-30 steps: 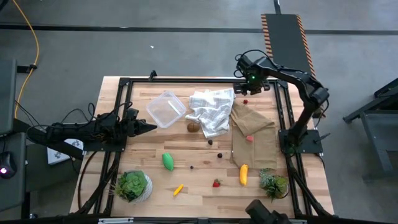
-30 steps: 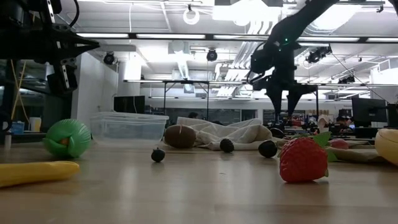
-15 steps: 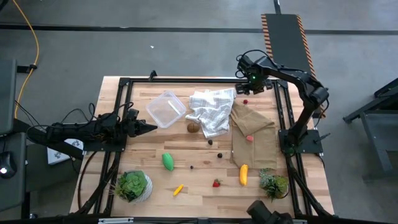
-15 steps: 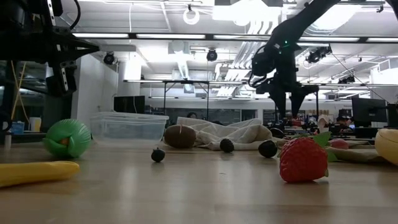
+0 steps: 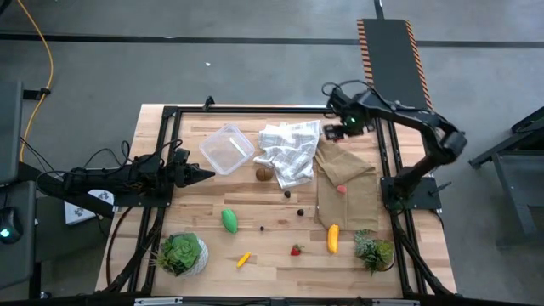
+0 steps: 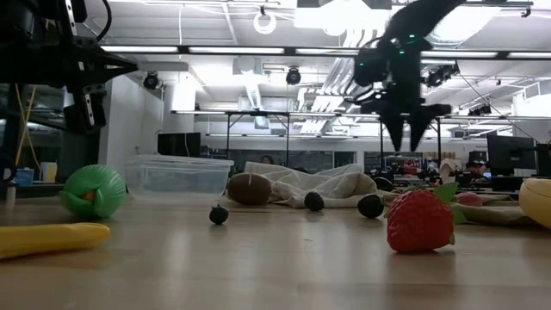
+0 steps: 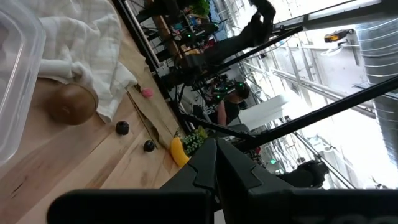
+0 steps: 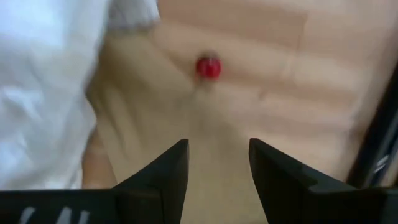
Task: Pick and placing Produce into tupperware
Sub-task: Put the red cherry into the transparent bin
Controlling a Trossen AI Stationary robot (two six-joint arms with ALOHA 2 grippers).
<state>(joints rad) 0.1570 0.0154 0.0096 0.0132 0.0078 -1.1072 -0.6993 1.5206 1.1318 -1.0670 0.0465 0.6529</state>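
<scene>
My right gripper hangs open above the far right part of the table, fingers pointing down. In its wrist view, a tiny red berry lies on the wood just beyond the open fingers, beside the brown paper's edge. My left gripper waits shut at the left side, near the clear tupperware, which rests flat on the table. Loose on the table lie a brown kiwi, green oval, yellow banana, small yellow piece, strawberry and dark berries.
A white checked cloth and a brown paper sheet with a pink piece on it cover the table's far right part. Potted plants stand at the near left and near right. A black frame rims the table.
My right arm's elbow has swung out toward the table's right edge. Its gripper has shifted a little toward the near edge, risen slightly and turned about its axis. Nothing on the table has moved.
</scene>
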